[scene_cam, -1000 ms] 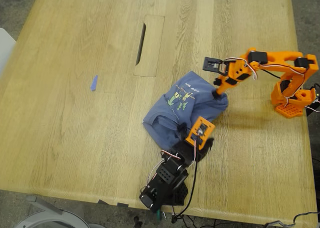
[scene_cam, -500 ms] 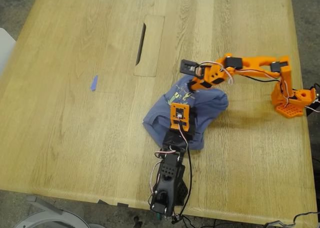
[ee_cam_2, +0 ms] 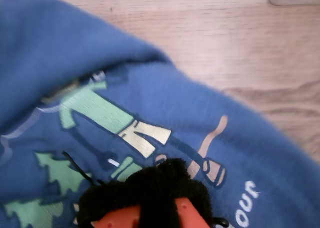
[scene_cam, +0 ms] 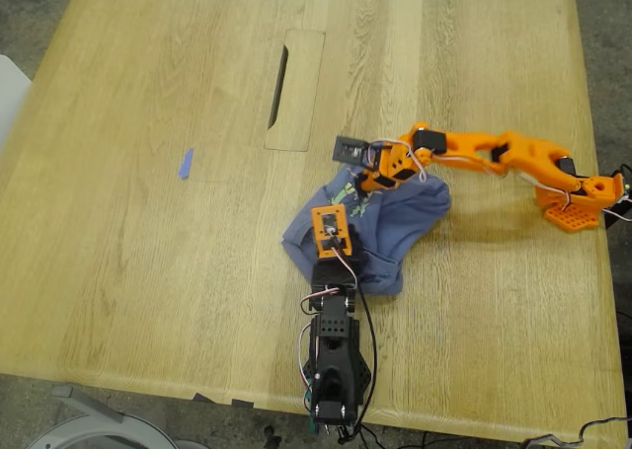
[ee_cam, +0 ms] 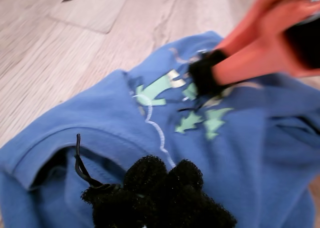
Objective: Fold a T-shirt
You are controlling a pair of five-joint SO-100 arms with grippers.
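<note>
T-shirt (scene_cam: 415,207) lies bunched, bare table (scene_cam: 148,94) all around.

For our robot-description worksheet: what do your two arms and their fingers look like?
My first arm is black plastic, with an orange camera mount and thin white and black cables. My second arm is orange with black motors. Both have fuzzy black padding on their fingers.

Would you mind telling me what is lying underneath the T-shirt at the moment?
Only the wooden table shows around the crumpled T-shirt. Anything beneath the cloth is covered; both end effectors are on top of it.
</note>
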